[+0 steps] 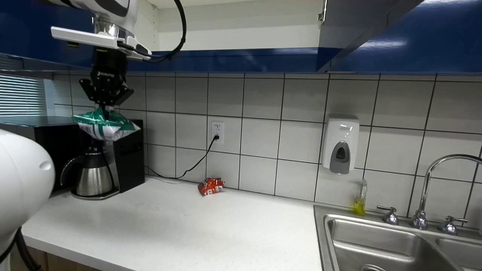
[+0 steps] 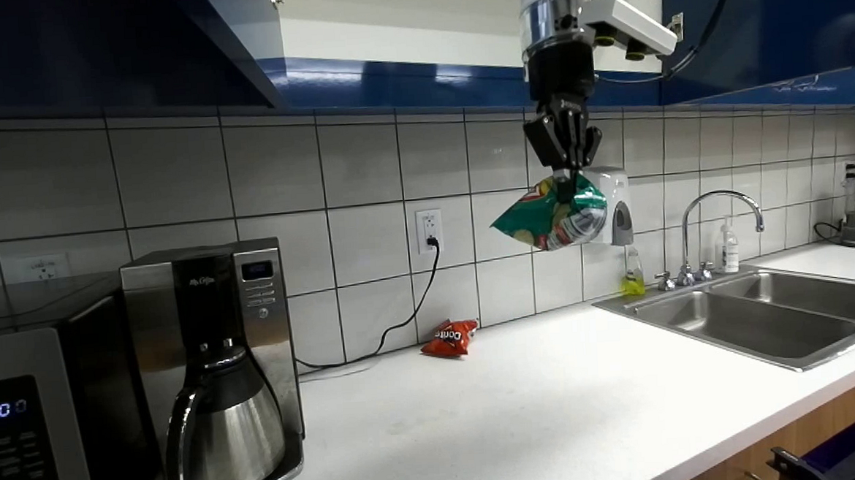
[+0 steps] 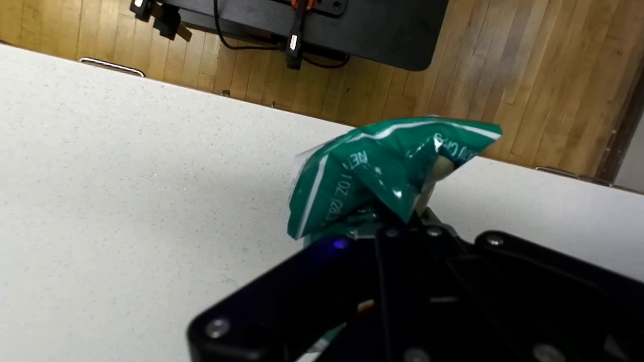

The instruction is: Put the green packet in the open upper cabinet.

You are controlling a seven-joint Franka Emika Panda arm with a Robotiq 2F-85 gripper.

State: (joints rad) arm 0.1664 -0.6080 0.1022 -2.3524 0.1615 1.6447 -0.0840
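The green packet point(image 1: 92, 119) is crumpled teal foil with white and dark marks; it also shows in an exterior view point(image 2: 532, 216). My gripper point(image 1: 106, 112) points down and is shut on the packet's upper part, holding it in the air above the counter and below the cabinet's bottom edge. In the wrist view the packet point(image 3: 367, 171) sticks out past the black fingers, and the fingertips are hidden by its folds. The open upper cabinet point(image 1: 241, 60) has a dark blue edge and cream interior; it also shows in an exterior view point(image 2: 404, 80). Its shelf floor is hidden.
A red packet point(image 1: 211, 186) lies on the white counter point(image 1: 180, 226) by the tiled wall. A coffee maker point(image 2: 260, 329) and a microwave point(image 2: 99, 403) stand at one end, a sink point(image 2: 753, 318) at the other. An open cabinet door point(image 1: 354, 30) juts out. A soap dispenser point(image 1: 342, 131) hangs on the wall.
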